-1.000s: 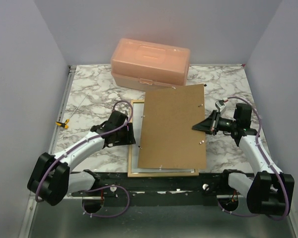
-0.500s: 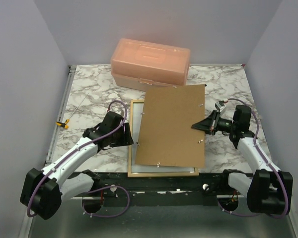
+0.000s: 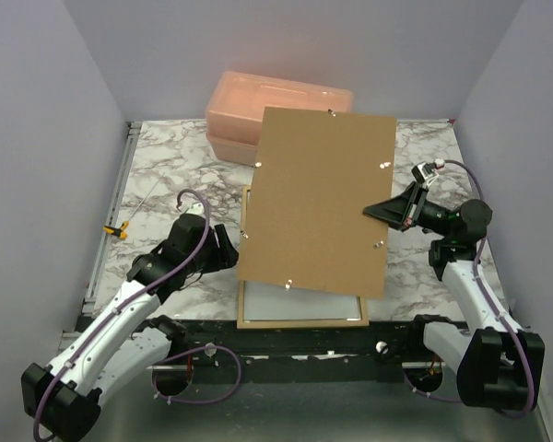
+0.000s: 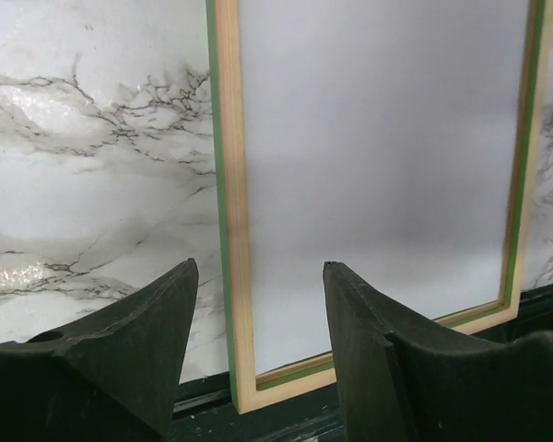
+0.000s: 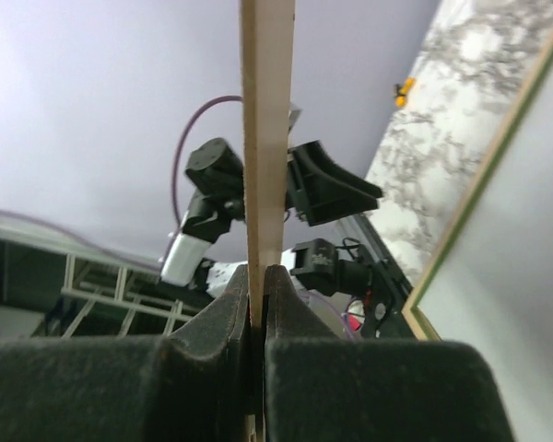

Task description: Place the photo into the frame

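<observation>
Frame (image 4: 229,184) just beside left gripper (image 4: 258,272)

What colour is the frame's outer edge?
Green, beside pale wood; the frame shows best in the left wrist view.

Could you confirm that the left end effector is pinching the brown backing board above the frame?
Not quite: it is the right end effector that is pinching the brown backing board above the frame. The right wrist view shows it shut on the board's edge.

Count: 1 frame (image 3: 300,322), 1 brown backing board (image 3: 318,203), 1 peach box (image 3: 235,110) at tabletop (image 3: 166,175) far edge, 1 yellow clip (image 3: 118,230) at left edge, 2 tools: left tool (image 4: 258,272), right tool (image 5: 256,272).
</observation>
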`<action>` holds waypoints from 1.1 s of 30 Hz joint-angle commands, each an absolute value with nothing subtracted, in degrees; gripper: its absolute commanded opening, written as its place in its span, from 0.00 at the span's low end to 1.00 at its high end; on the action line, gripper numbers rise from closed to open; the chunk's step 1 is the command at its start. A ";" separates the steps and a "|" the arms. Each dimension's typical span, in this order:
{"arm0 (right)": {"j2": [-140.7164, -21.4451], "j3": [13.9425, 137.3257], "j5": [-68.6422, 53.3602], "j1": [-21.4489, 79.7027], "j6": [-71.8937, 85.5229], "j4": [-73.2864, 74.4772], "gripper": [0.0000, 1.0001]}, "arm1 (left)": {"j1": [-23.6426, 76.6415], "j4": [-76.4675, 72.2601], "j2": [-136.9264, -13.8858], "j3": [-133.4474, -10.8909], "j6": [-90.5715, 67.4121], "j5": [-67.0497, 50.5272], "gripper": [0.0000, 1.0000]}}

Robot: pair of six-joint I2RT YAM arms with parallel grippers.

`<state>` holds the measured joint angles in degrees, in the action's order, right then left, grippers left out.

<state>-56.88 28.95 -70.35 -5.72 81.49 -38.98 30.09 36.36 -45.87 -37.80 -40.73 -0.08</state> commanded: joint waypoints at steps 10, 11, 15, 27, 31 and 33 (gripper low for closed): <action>-68.26 29.51 -70.35 -5.72 126.26 -102.22 0.01 | 25.34 37.42 -40.19 -48.21 -39.85 -7.96 0.59; -67.97 29.52 -70.44 -5.77 126.30 -102.22 0.01 | 24.20 37.87 -40.04 -49.73 -39.65 -8.20 0.62; -67.66 29.79 -71.26 -5.80 126.45 -102.04 0.01 | 18.55 37.31 -39.04 -54.66 -39.73 -13.20 0.69; -61.52 29.12 -75.08 -5.75 111.22 -79.17 0.00 | 9.98 12.74 -40.93 -50.49 -49.09 -48.18 0.70; -53.75 34.46 -73.99 -5.76 83.68 -38.13 0.01 | 9.26 8.45 -40.80 -47.04 -50.11 -52.69 0.70; -52.33 41.02 -72.67 -5.68 66.22 -13.33 0.01 | 9.05 2.40 -41.13 -44.28 -52.93 -56.41 0.70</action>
